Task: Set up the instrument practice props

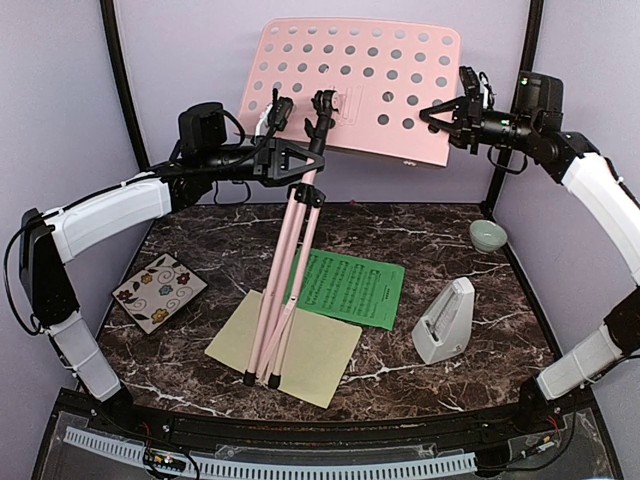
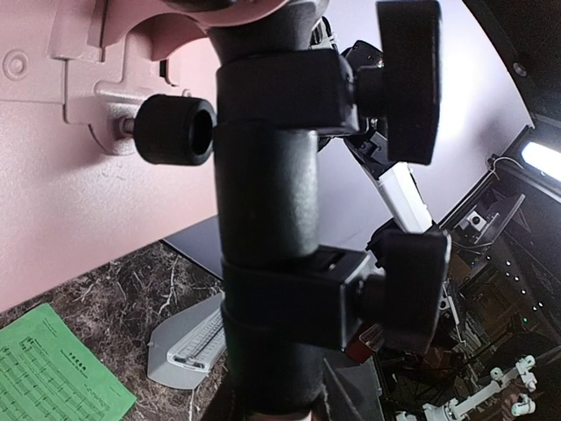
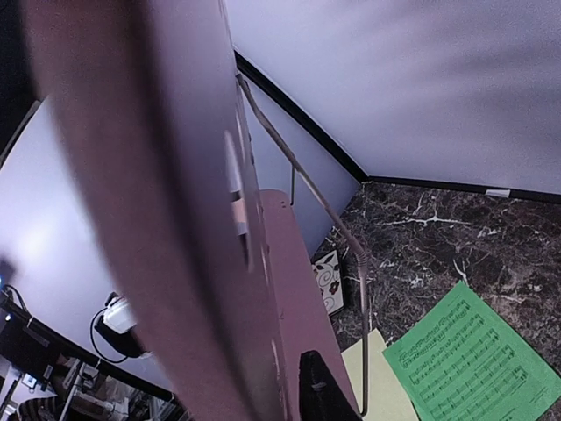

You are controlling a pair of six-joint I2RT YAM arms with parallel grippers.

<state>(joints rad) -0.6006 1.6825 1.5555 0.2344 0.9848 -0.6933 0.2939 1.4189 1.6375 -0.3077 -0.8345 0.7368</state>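
My left claw [image 1: 312, 165] is clamped on the pink music stand's [image 1: 350, 80] black neck; my right claw [image 1: 440, 113] straddles its desk's right edge, grip unclear. Its feet stand on the pale yellow music sheet [image 1: 320, 355] near the table's [image 1: 480, 270] front edge; the green music sheet's [image 1: 350, 288] print is illegible.

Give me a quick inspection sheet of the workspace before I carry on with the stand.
Surface: dark marble-pattern table, no spills seen.
Job's things: pink music stand held up, legs folded together, feet on the pale yellow sheet; green sheet flat; metronome upright at right.
Clutter: floral tile at left; pale green bowl far right.
Grippers: left gripper shut on the stand's post; right gripper at the desk's right edge, grip unclear.
Cables: black cable loops at the left wrist.
Surroundings: lilac walls, black frame posts.
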